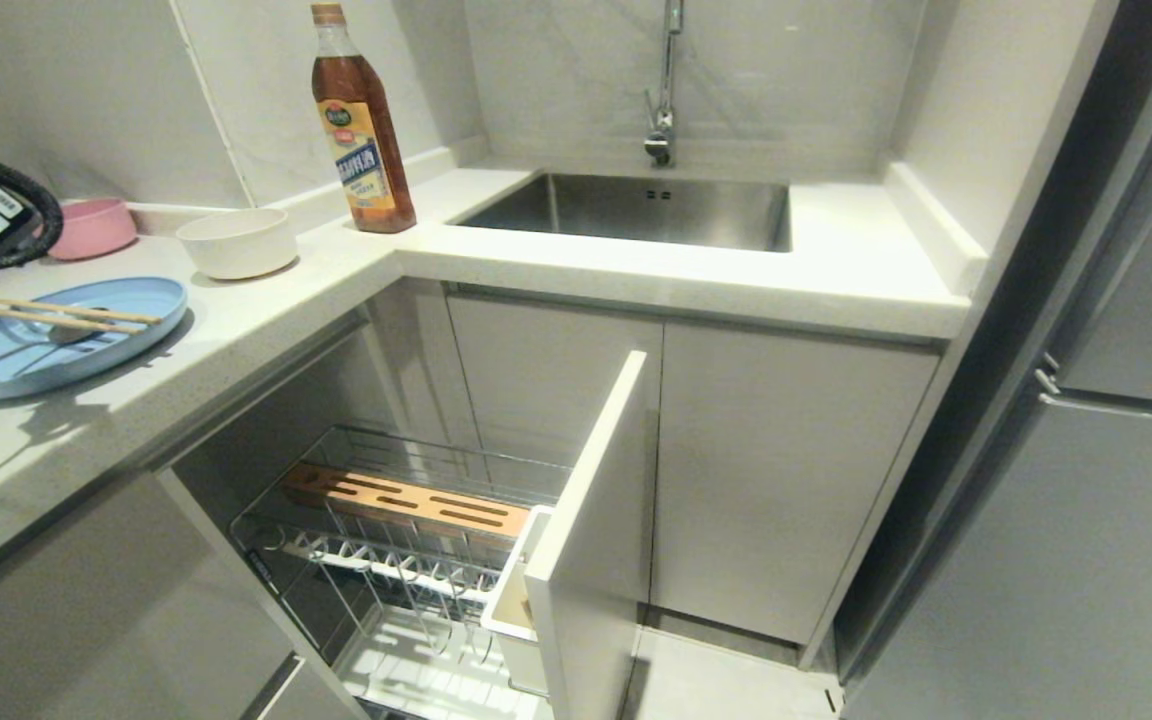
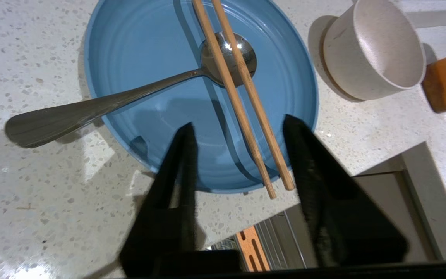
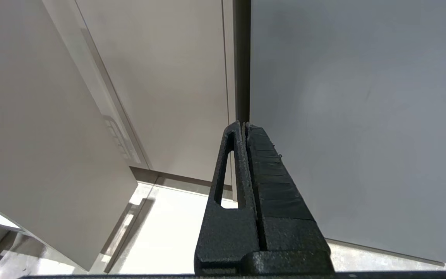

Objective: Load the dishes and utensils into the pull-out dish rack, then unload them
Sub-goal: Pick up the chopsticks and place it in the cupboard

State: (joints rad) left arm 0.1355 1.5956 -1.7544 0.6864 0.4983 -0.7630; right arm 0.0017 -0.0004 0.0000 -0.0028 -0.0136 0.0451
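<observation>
Nearest, down below the bench edge, the rack (image 1: 406,560) stands pulled out of the cabinet, its white front panel (image 1: 591,540) upright at its outer end and its wood strip (image 1: 406,500) lying across the wire basket; no dish or utensil shows in it. Up on the bench (image 1: 266,320), at the robot's left, the left hand (image 2: 238,130) hangs over the near rim of the blue plate (image 2: 149,50) with its fingers (image 2: 180,155) spread, gripping nothing; the near ends of the chopsticks (image 2: 242,104) lie between the two fingers. Both chopsticks rest side by side across the plate and over the bowl of the spoon (image 2: 91,104), whose handle runs out past the plate's rim onto the bench. Just beyond the plate sits the white bowl (image 1: 236,242), upright, with a pink bowl (image 1: 94,227) to its left, by the wall. Farther along stand a bottle (image 1: 361,130) of brown liquid, then the sink (image 1: 636,210). Off to the right, the right hand (image 3: 244,130) is parked low beside the cabinet fronts, fingers pressed together.
</observation>
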